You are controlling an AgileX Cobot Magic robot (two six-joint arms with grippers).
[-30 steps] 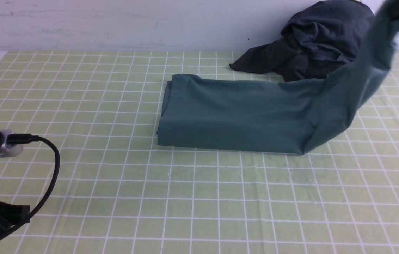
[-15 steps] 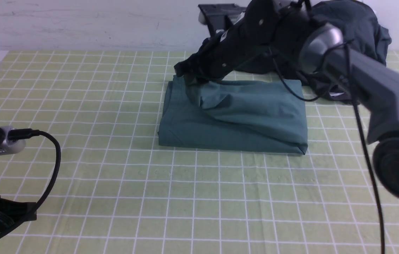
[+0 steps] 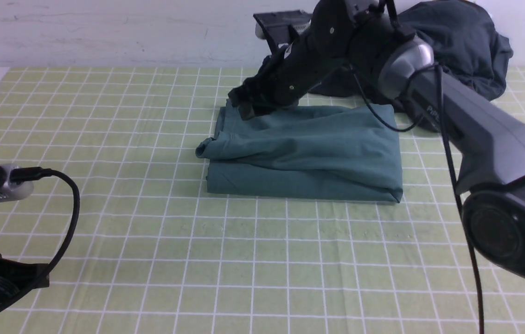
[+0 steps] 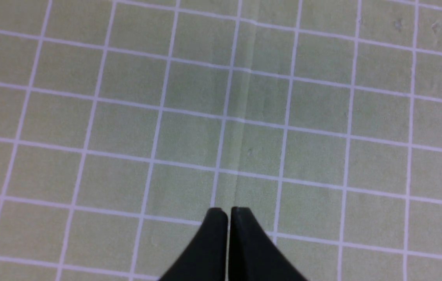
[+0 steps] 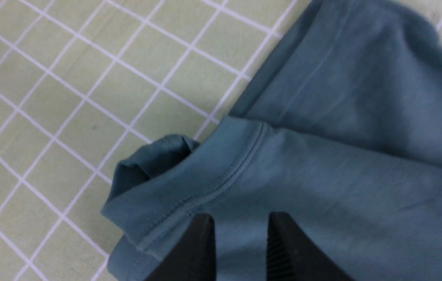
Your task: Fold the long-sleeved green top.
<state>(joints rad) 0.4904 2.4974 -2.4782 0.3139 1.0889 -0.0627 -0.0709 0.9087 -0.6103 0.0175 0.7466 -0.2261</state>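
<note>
Front and wrist views are revealing fingers [image 5: 201, 246]. Right hand [image 5: 240, 224] is hovering spread at green top's [image 3: 309, 153] ten-o'clock corner; left hand [image 4: 228, 214] is hanging closed.

Even soft light, faint shadows, no glare, wrist views slightly soft

The left gripper [image 4: 229, 212] shows only as two black, tapering fingertips [image 4: 215, 234] pressed nearly together, with just a thin slit of light between them. Beneath them lies a pale green tablecloth [image 4: 127, 117] ruled into squares by white lines, and a faint crease [image 4: 244, 117] runs straight away from the tips. They seem to hover well above the cloth, not touching it.
</note>
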